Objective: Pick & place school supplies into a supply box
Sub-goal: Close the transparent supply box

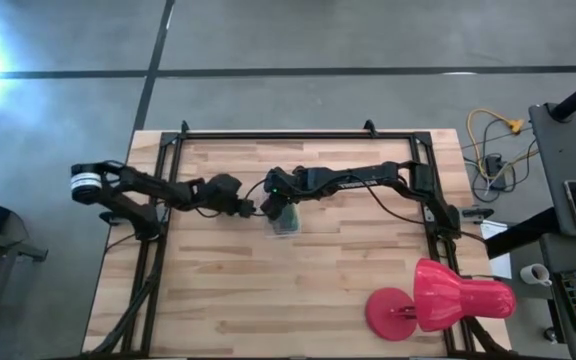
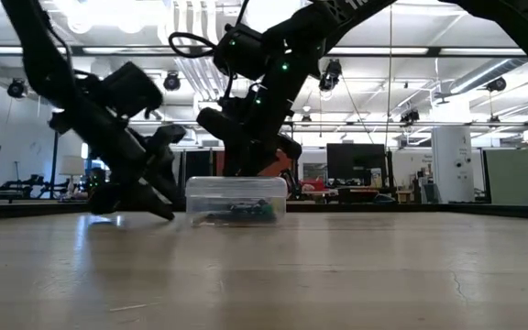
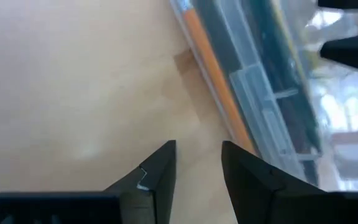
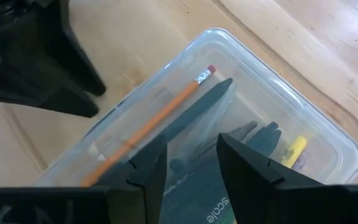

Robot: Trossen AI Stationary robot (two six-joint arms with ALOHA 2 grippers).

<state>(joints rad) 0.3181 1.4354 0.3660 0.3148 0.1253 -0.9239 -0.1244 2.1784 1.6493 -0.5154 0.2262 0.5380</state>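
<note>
The clear supply box [image 1: 283,224] [image 2: 236,199] stands on the wooden table near its middle. Inside it lie an orange pencil [image 4: 160,115] [image 3: 216,81], dark pens [image 4: 197,115] and a yellow marker [image 4: 294,151]. My right gripper [image 4: 191,158] [image 1: 283,207] hovers open just above the box, fingers pointing down into it, one dark pen showing below the gap. My left gripper [image 3: 197,163] [image 1: 251,210] is open, low over the table just left of the box and empty. I see no supplies lying outside the box.
A big red lamp [image 1: 438,296] stands upright at the table's near right corner. A black metal frame [image 1: 298,135] runs along the far, left and right edges. Bare wood spreads near the box's near side [image 1: 268,290]. Cables [image 1: 488,150] hang off the right.
</note>
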